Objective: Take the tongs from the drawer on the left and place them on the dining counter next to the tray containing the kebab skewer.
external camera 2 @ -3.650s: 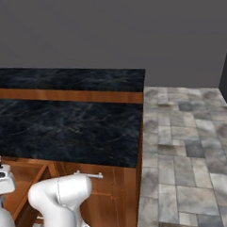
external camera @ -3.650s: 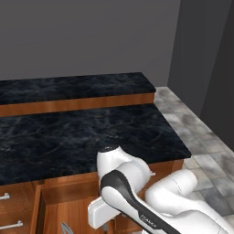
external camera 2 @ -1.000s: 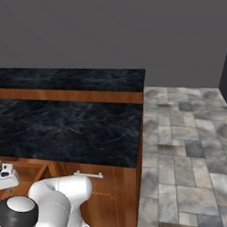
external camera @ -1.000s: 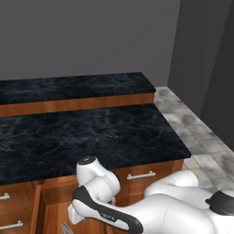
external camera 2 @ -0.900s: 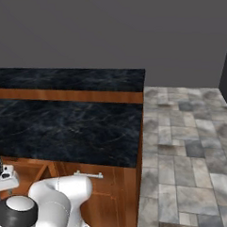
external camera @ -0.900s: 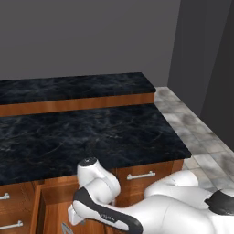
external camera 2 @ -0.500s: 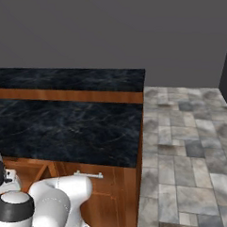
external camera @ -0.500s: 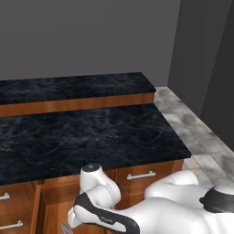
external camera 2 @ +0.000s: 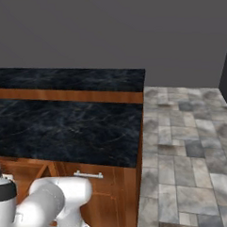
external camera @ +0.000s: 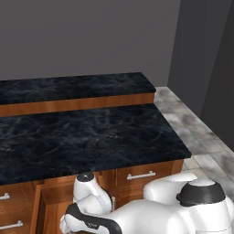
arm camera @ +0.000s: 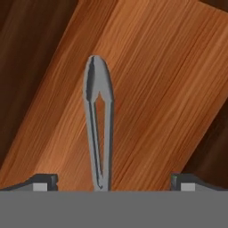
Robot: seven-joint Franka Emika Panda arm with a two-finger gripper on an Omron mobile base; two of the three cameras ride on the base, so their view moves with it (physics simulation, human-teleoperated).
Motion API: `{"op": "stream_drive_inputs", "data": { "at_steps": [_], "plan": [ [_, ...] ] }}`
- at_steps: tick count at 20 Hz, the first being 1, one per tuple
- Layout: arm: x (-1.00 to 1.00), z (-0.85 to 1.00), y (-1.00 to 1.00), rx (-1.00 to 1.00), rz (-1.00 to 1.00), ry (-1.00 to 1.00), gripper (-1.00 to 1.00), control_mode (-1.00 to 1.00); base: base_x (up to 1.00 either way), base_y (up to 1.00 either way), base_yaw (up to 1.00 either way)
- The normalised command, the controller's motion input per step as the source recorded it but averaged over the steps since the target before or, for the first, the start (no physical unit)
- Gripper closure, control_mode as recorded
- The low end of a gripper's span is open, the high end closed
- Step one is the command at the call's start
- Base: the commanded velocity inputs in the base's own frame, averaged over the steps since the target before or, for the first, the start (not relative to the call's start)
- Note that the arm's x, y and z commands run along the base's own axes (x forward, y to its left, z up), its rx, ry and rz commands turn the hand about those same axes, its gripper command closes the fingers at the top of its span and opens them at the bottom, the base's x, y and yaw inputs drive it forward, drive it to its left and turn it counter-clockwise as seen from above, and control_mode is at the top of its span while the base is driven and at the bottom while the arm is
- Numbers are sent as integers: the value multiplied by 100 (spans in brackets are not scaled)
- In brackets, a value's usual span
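The dining counter (external camera 2: 64, 125), black marble with pale veins on a reddish-brown base, runs across the left with a raised ledge at its far side, a closed drawer front (external camera 2: 93, 192) with a silver bar handle under its near edge, grey stone floor tiles (external camera 2: 188, 149) to the right.

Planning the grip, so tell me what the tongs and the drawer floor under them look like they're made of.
The tongs look like metal: plain grey-silver with a dull sheen on their thin arms. The drawer floor looks like reddish-brown wood, with streaked grain and a smooth finish.
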Motion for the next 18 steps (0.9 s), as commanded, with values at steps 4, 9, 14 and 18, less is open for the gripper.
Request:
{"op": "stream_drive_inputs", "data": {
  "at_steps": [4, 9, 14, 18],
  "plan": [
    [8, -11, 18, 0, 0, 0, -100, -100, 0, 0, 0],
    [5, -27, 18, -1, 0, 0, -100, -100, 0, 0, 0],
    [1, -35, 25, 0, 0, 0, -100, -100, 0, 0, 0],
    [0, -26, 13, -4, 0, -1, -100, -100, 0, 0, 0]
  ]
}}
